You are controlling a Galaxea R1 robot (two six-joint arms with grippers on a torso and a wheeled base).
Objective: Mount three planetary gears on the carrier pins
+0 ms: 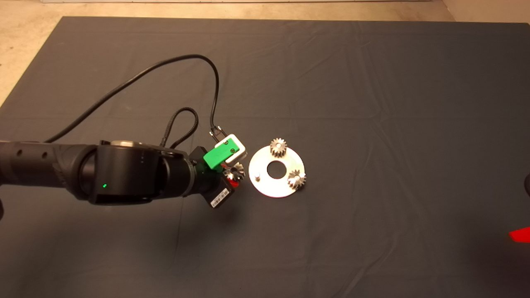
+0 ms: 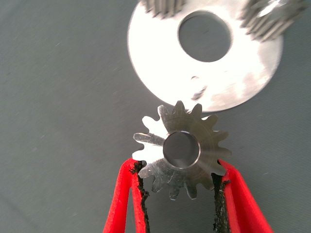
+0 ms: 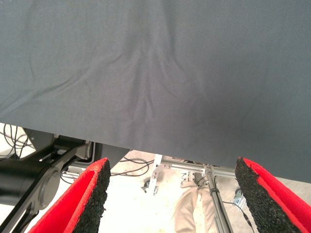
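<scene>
I'm carrying the third gear, pinched between the left gripper fingers, just beside the disc near the mat's middle. Two gears are sitting on their pins; one pin is standing bare. Next I'm judging its hole must line up over that pin. The right gripper is waiting spread at the mat's right edge.

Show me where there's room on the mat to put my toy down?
The mat is bare right of the disc out to the right end effector, and across its far side. It's crowded left of the disc, where the left end effector holds a gear near the bare pin.
</scene>
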